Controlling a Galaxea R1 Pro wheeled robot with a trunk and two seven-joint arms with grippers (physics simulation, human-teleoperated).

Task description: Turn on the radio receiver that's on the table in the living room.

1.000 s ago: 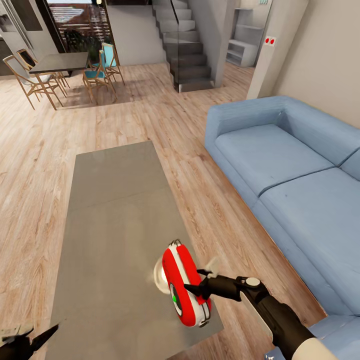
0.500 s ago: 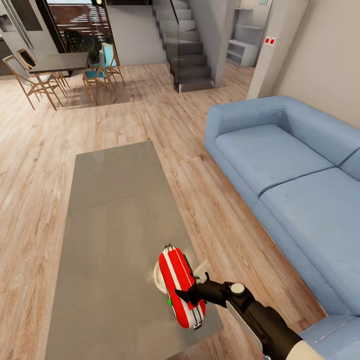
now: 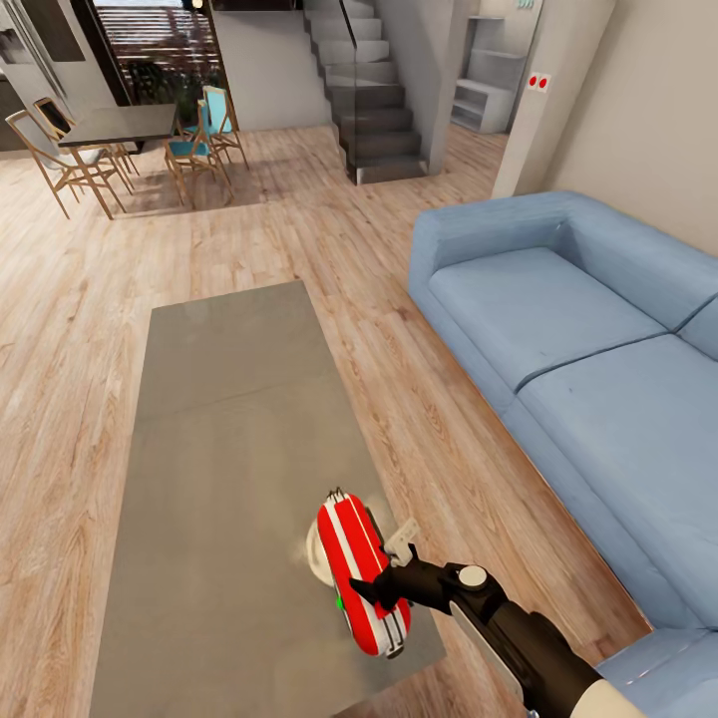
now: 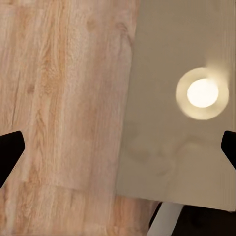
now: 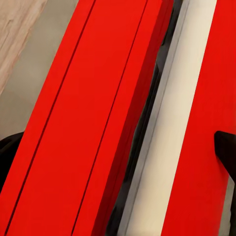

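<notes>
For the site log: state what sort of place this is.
Most likely an open-plan home living room: a light-blue sectional sofa beside a low grey coffee table, with a dining table and chairs and a staircase beyond.

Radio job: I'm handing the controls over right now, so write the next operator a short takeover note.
Right gripper: at the red radio, fingers on either side of it; whether it grips, I cannot tell.
Left gripper: open, over the table's edge and the wood floor.
Radio: near corner of the grey table, sofa side.
Done: radio reached.
Left: confirm it is on; a green spot shows on its face.
</notes>
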